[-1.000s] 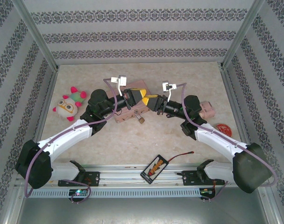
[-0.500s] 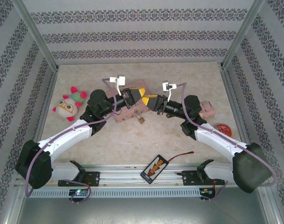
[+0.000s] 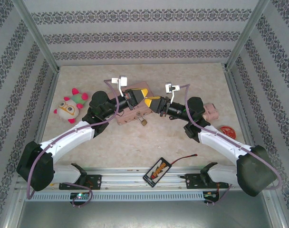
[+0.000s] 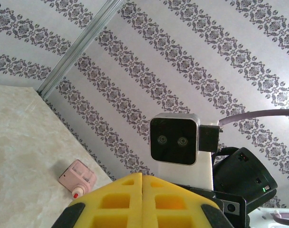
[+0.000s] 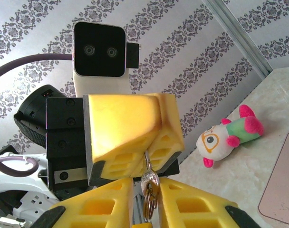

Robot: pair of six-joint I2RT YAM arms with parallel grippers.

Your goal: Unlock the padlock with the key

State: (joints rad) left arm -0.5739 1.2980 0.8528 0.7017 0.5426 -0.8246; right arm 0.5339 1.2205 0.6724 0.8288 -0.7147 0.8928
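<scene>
The left gripper (image 5: 151,142) has its yellow fingers pressed together, and the thin top of the key (image 5: 148,183) runs up into the seam at their tips, so I judge it clamped on the key. The right gripper (image 3: 153,102) meets it tip to tip. Its jaws stand narrowly apart with the key and its ring (image 5: 148,209) hanging between them, and I cannot tell whether they pinch the metal.

Over the last second almost nothing has shifted. The two grippers stay nose to nose, and the left one's tip has edged only slightly toward the far side. That reads as a hand-over or regrip of the key in the air, with no approach to the lock yet.

The padlock (image 3: 143,121) hangs just below the meeting jaws on their near side, at the edge of the pink tin box (image 3: 128,116) beneath them, apart from the key. A plush toy (image 5: 227,135) lies well off beyond the left gripper.
</scene>
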